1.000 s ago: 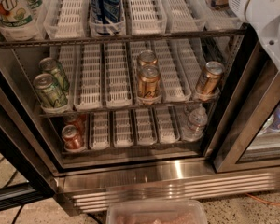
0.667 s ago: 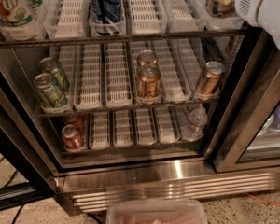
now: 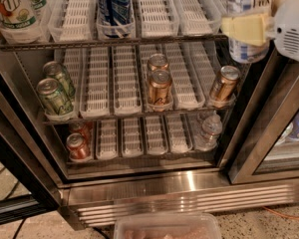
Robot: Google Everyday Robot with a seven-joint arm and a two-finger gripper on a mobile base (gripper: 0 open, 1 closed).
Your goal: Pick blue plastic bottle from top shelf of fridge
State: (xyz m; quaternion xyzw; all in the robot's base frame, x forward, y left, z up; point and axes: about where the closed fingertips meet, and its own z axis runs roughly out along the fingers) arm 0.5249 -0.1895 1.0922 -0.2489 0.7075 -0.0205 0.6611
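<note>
The blue plastic bottle (image 3: 247,4), with its white and dark-blue label, is at the top right. Its base hangs in front of and below the front rail of the top shelf (image 3: 109,40). My gripper (image 3: 239,27) reaches in from the right edge. A yellowish finger (image 3: 246,28) lies across the front of the bottle's middle and the white wrist body sits to its right. The other finger is hidden behind the bottle. The bottle's cap is out of view. The fridge (image 3: 189,193) fills the view with its door open.
A blue Pepsi bottle (image 3: 113,6) and a 7UP bottle (image 3: 12,9) stand on the top shelf. Green cans (image 3: 55,93) and copper cans (image 3: 159,83) stand on the middle rack, red cans (image 3: 78,146) and a small clear bottle (image 3: 209,131) below. The dark door frame (image 3: 269,128) is at the right. A plastic container (image 3: 167,228) lies on the floor.
The gripper has come down with the bottle. The bottle now sits lower, in front of the top shelf's rail.
</note>
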